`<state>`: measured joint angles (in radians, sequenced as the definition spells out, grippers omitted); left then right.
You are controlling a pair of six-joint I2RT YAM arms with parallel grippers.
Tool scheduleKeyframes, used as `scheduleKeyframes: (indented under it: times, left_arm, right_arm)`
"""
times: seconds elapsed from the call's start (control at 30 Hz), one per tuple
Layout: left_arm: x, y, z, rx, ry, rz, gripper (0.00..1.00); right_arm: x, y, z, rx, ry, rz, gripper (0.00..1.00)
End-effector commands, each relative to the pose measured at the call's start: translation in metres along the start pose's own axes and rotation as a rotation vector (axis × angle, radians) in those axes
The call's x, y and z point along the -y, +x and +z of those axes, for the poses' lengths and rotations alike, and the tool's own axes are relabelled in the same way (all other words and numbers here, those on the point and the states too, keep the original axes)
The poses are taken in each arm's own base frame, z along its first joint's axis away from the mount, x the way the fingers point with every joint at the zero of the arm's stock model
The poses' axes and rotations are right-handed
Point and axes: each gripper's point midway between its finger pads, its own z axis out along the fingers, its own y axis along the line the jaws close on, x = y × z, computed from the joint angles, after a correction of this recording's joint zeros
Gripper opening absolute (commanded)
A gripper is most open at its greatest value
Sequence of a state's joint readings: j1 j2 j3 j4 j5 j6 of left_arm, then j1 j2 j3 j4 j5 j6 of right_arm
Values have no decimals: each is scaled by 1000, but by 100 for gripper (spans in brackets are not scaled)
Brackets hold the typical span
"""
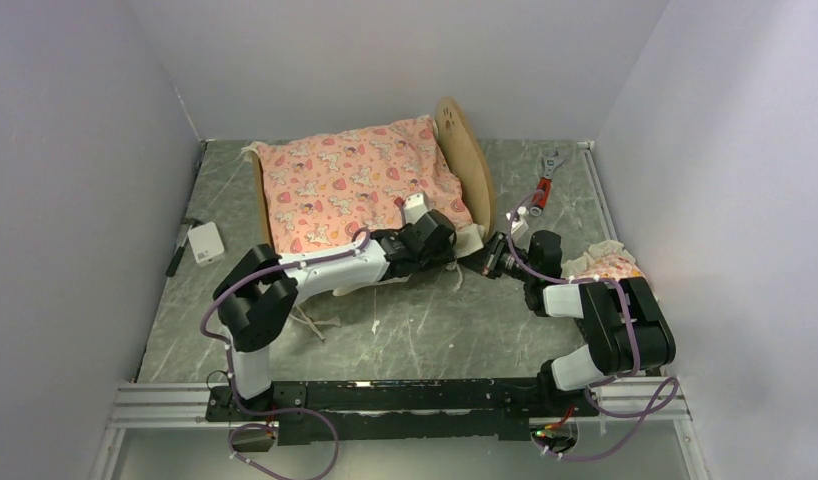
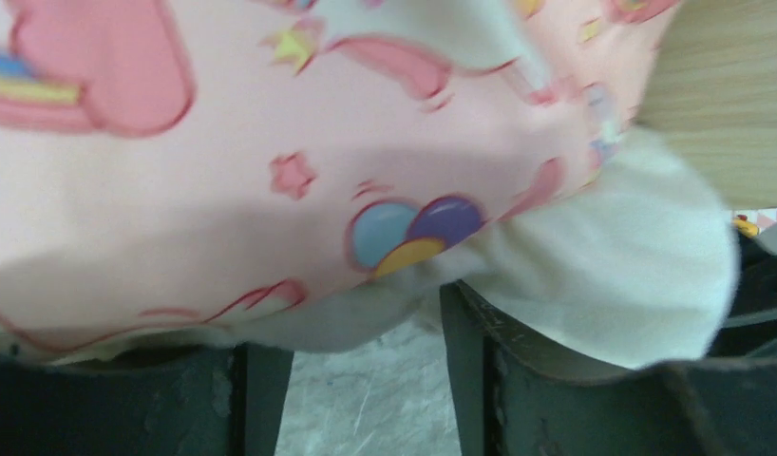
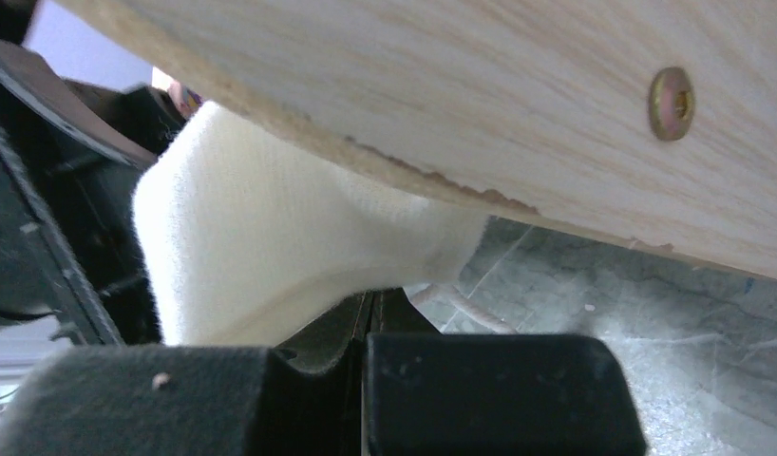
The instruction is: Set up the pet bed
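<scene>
The pet bed [image 1: 472,152] stands at the back of the table, rounded headboard on the right and low footboard [image 1: 257,195] on the left. The pink cartoon-print mattress [image 1: 355,185] lies on it and hides the base. My left gripper [image 1: 453,246] is at the mattress's near right corner. In the left wrist view it [image 2: 361,337] is open, with the mattress edge [image 2: 271,190] lying over the fingers. My right gripper [image 1: 489,258] is by the same corner. In the right wrist view it [image 3: 375,306] is shut on the mattress's white frill [image 3: 271,247], under the wooden frame [image 3: 461,95].
The small frilled pillow [image 1: 613,264] lies at the right behind my right arm. A wrench with a red handle [image 1: 545,182] lies at the back right. A white box [image 1: 205,243] and a hammer with a black handle [image 1: 175,252] lie at the left. Loose ties [image 1: 320,325] trail on the table.
</scene>
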<state>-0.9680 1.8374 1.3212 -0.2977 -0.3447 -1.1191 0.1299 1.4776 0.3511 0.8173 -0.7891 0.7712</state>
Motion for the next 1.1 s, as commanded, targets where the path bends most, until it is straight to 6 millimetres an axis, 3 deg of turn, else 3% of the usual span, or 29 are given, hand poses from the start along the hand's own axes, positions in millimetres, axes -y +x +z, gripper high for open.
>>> scheduleKeyframes:
  times: [0.0, 0.13, 0.33, 0.5, 0.67, 0.77, 0.87, 0.97, 1.07]
  left_arm:
    - [27, -42, -7, 143, 31, 15, 54]
    - [18, -50, -7, 197, -26, 60, 45]
    - [25, -53, -9, 242, -31, 129, 53]
    - [35, -54, -33, 281, -19, 199, 65]
    - [39, -55, -65, 284, 11, 236, 69]
    - [37, -46, -77, 251, 34, 264, 65]
    - [36, -31, -81, 199, 79, 316, 50]
    - [30, -14, -77, 144, 106, 386, 41]
    - [20, 2, -68, 91, 114, 482, 41]
  right_arm:
    - [-10, 1, 1, -10, -42, -31, 0]
    - [-9, 2, 1, -13, -45, -26, 0]
    - [-9, 2, 2, -16, -50, -21, 0]
    - [-9, 2, 2, -17, -47, -24, 0]
    - [-9, 2, 2, -16, -48, -22, 0]
    - [-10, 1, 2, -16, -51, -22, 0]
    - [-10, 1, 2, -16, -48, -25, 0]
    - [-10, 1, 2, -15, -46, -27, 0]
    - [-10, 0, 2, -15, -46, -25, 0]
